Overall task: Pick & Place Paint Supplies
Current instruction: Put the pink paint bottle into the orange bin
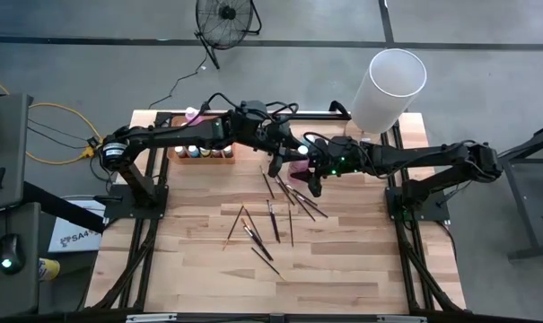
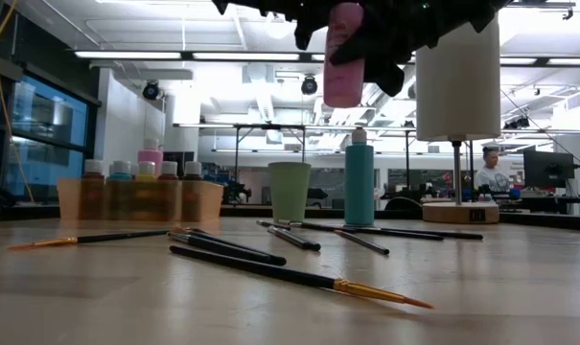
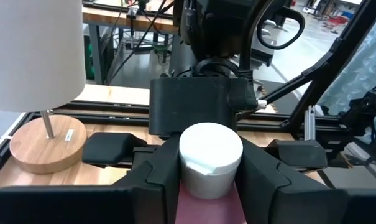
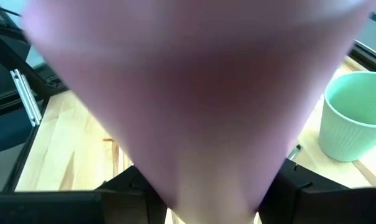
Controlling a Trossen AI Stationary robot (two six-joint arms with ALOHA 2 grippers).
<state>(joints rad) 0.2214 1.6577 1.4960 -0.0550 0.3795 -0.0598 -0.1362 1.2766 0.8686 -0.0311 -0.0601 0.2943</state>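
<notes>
A tall pink bottle [image 2: 344, 57] with a white cap [image 3: 210, 155] hangs high above the table's middle, between my two grippers. My left gripper [image 3: 209, 180] reaches in from the table's left and is shut around its cap end. My right gripper [image 4: 206, 199] reaches in from the right and is part open around its pink body [image 4: 200, 106]. In the high view only a bit of pink [image 1: 299, 166] shows under the arms. Several thin dark-handled brushes [image 1: 271, 220] lie flat on the wood. A teal bottle [image 2: 359, 182] stands upright at the back. My left gripper has the bottle's top end between its two fingers [image 3: 160, 177], at the white cap and the pink shoulder [image 3: 209, 208] below it. The bottle is upright, cap up, lifted clear of the table. My right gripper has the pink body [image 4: 206, 186] between its two fingers [image 4: 128, 190]. The body fills the wrist view, so which part of it the fingers are around is hidden. The bottle's lower end [image 2: 344, 96] hangs free above the table.
An orange tray [image 1: 202, 152] with small capped bottles and a second pink bottle [image 2: 150, 153] stands at the back left. A green cup [image 2: 290, 192] stands behind the brushes. A white-shaded lamp [image 1: 392, 85] on a round wooden base [image 3: 48, 143] stands at the back right.
</notes>
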